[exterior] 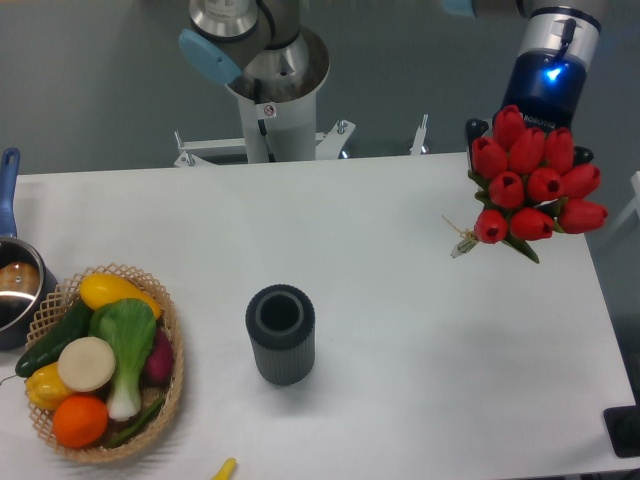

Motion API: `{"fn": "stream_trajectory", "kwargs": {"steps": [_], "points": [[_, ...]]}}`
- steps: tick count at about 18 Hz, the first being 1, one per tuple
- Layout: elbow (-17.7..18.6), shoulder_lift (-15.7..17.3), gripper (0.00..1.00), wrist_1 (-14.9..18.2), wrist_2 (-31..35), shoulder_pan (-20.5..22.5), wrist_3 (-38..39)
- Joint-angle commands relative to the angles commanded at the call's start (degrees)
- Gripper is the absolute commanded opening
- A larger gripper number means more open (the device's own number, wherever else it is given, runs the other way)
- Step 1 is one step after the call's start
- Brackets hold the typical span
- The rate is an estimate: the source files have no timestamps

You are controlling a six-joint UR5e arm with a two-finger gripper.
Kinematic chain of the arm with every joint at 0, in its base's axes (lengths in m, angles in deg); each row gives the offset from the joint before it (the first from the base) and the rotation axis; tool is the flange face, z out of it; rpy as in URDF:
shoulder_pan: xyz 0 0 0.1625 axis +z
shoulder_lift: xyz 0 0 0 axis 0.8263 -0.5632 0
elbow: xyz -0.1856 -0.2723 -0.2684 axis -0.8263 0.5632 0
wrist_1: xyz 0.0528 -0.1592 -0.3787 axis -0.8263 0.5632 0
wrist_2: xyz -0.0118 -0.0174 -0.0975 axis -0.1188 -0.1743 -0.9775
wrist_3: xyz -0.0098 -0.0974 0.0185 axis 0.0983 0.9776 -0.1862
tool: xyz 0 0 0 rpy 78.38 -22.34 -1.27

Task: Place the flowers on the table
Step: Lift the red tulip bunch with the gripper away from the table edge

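dark ribbed vase [281, 334] — upright, centre | wicker basket [172, 375] of vegetables — left | pot [14, 290] — far left edge

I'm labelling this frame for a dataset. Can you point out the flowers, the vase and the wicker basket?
flowers [530, 175]: fixed camera, on a central red bud.
vase [281, 350]: fixed camera, on its ribbed side.
wicker basket [172, 345]: fixed camera, on its right rim.

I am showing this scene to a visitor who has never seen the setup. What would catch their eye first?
The bunch of red tulip buds with green leaves stands out first, at the far right of the plain white table, under the arm's gripper, whose fingers are hidden behind the blooms. Next, the wicker basket of colourful vegetables at the front left, and the dark grey ribbed cylinder vase upright near the middle.
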Motion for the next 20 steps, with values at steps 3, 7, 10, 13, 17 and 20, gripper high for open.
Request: {"fn": "stream_trajectory", "kwargs": {"steps": [3,7,10,13,17,20], "points": [[0.4,0.7,0.41,0.3,0.2,-0.1,0.3],[1.7,3.2,0.41,0.5,7.5,-0.1,0.4],[1.7,3.7,0.41,0.7,11.6,-0.8,0.5],[2.5,4.6,0.41,0.8,17.3,-1.1,0.6],[2.5,4.7,0.41,0.9,30.3,-5.0,0.4],[2.6,3.2,0.41,0.8,36.1,-8.0,0.4]]}}
